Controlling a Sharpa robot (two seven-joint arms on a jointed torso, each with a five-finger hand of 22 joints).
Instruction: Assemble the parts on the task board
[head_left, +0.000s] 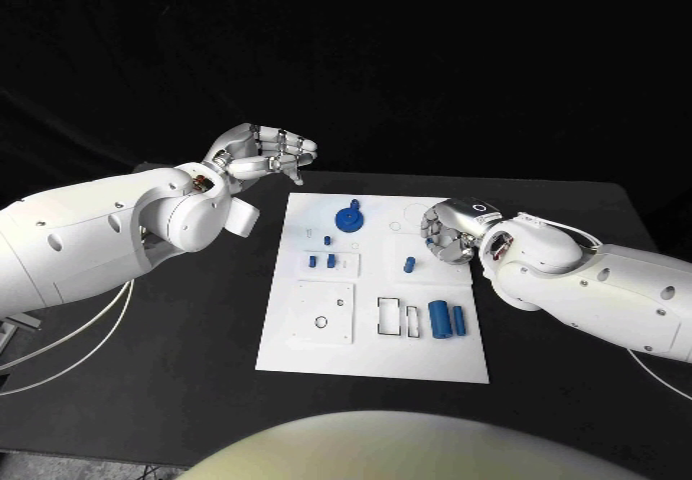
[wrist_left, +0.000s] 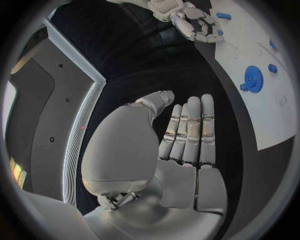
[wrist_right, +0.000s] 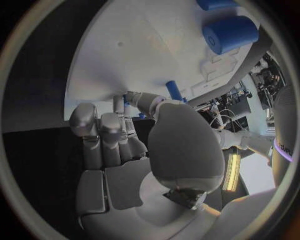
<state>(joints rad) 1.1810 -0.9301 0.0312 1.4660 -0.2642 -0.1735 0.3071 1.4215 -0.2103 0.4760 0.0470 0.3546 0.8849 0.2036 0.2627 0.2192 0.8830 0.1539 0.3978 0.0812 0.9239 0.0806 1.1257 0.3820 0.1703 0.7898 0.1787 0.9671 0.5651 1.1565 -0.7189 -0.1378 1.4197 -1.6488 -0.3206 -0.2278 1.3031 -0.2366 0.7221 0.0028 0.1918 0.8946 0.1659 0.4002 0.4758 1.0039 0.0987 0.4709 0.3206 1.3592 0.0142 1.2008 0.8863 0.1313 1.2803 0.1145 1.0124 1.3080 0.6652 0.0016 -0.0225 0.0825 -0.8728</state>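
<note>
The board (head_left: 372, 352) lies flat in the middle of the black counter (head_left: 173, 400). On it a gear (head_left: 349, 218) sits near the far edge, a small peg (head_left: 410, 265) at mid-board, and two cylinders (head_left: 450, 321) side by side near the right edge. The left hand (head_left: 264, 152) hangs off the board's far left corner — fingers straight and close together, holding nothing. The right hand (head_left: 450, 234) hovers over the board's right side, beside the peg, fingers curled inward around another small peg.
</note>
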